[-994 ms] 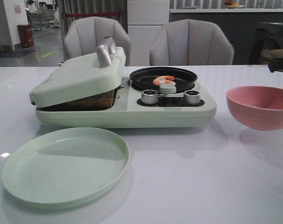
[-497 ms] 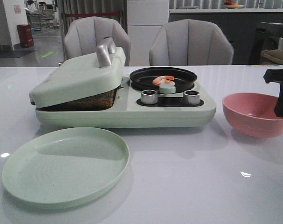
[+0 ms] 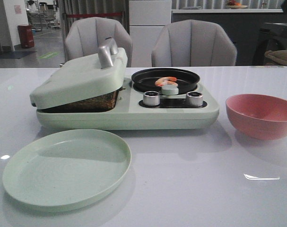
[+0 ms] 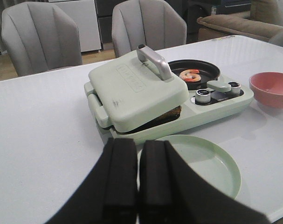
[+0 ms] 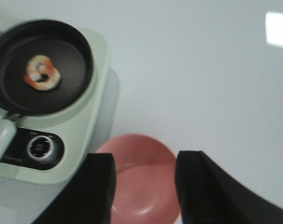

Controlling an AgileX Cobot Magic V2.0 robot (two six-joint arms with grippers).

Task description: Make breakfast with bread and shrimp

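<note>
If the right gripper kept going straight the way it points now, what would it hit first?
Most likely the pink bowl: in the right wrist view the open right gripper points down with the bowl's hollow between its fingers. Depth is unclear, and the front view doesn't show the gripper.

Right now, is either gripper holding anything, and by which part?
Nothing is held. The left gripper is shut and empty; the right gripper is open above the pink bowl.

The left hand (image 4: 138, 179) has two broad, matte black fingers with flat rectangular pads. The right hand (image 5: 143, 186) has similar thick black, square-edged fingers.
</note>
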